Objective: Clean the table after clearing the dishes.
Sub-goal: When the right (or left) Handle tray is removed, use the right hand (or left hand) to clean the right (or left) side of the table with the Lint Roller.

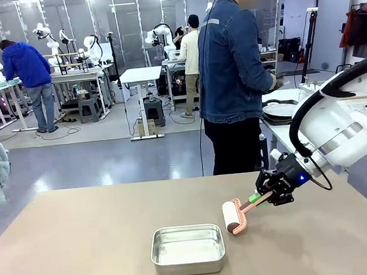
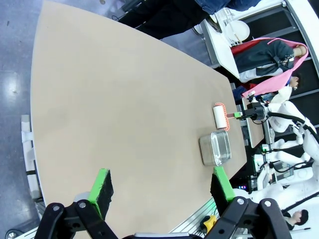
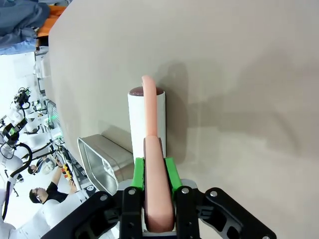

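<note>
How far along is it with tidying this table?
Clearing looks done: the table carries only a steel pan. In hand: the right gripper is shut on a pink lint roller, with its roll low beside the pan. Left to do: probably rolling most of the tabletop. The left gripper hangs open above it.

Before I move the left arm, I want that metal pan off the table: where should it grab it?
Grip the pan by its near long wall, from straight above, one finger inside, one outside. It sits flat, open-topped, with thin upright walls and a rolled rim; the near side is likely clearest of the roller.
</note>
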`<state>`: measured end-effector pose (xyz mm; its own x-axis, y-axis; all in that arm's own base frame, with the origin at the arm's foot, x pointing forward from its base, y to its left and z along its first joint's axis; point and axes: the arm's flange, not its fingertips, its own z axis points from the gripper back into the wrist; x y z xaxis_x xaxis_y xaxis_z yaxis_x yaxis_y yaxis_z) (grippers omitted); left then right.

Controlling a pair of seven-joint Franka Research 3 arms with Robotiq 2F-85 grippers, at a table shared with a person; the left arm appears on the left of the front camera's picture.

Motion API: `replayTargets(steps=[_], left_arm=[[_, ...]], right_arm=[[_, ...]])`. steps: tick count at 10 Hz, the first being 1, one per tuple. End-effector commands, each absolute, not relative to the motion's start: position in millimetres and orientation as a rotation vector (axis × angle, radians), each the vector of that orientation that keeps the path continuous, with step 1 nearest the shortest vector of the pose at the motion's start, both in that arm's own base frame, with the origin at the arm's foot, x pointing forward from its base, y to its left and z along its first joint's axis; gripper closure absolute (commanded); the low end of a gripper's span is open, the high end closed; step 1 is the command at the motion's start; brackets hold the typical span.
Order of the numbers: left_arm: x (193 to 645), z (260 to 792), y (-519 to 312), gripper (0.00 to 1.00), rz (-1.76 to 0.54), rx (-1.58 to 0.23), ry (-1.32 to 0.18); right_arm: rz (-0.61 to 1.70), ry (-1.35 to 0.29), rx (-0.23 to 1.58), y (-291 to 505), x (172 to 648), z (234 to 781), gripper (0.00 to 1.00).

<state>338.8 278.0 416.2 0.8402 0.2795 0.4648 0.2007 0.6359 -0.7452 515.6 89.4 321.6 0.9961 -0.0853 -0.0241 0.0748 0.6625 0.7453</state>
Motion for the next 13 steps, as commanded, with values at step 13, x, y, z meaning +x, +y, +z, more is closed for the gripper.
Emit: replayTargets(steps=[13], left_arm=[[336, 417, 278, 0.0, 0.053, -0.881, -0.605]], right_arm=[[-0.235, -0.001, 0.189, -101, 499, 332, 0.79]])
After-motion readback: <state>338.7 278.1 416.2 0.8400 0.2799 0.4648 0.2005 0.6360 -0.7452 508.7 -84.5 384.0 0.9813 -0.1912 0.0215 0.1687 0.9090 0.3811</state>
